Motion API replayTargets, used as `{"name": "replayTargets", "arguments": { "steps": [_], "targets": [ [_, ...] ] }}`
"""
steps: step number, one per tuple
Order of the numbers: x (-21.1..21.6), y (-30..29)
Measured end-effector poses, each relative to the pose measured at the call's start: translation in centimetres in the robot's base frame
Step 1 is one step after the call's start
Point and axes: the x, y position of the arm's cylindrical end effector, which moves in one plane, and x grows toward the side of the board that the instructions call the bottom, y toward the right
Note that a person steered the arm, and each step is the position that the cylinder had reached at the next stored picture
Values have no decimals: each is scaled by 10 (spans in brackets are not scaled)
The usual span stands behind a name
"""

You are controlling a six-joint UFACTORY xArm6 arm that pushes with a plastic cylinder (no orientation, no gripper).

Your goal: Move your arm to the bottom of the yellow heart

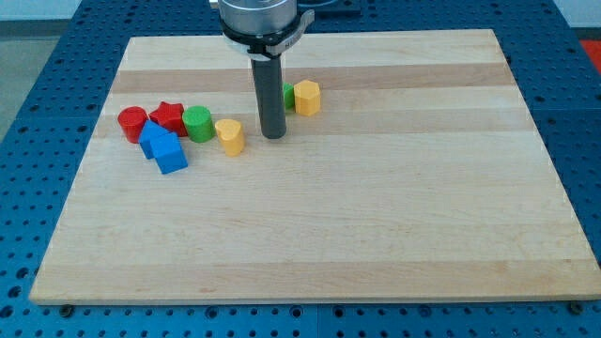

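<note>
The yellow heart [229, 136] lies on the wooden board [329, 225] in the upper left part of the view. My tip [273, 137] rests on the board just to the heart's right, level with it and a small gap apart. The rod rises straight up to the arm's mount at the view's top. A yellow pentagon-like block [307, 97] sits up and to the right of the tip. A green block [288, 95] is partly hidden behind the rod.
Left of the heart stand a green cylinder [198, 123], a red star [169, 115] and a red cylinder [132, 123] in a row. Two blue blocks [153, 136] [171, 155] lie just below them. A blue perforated table surrounds the board.
</note>
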Motion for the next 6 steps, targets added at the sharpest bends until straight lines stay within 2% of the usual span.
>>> {"name": "replayTargets", "arguments": {
  "steps": [3,6],
  "targets": [
    [35,0],
    [45,-5]
  ]
}}
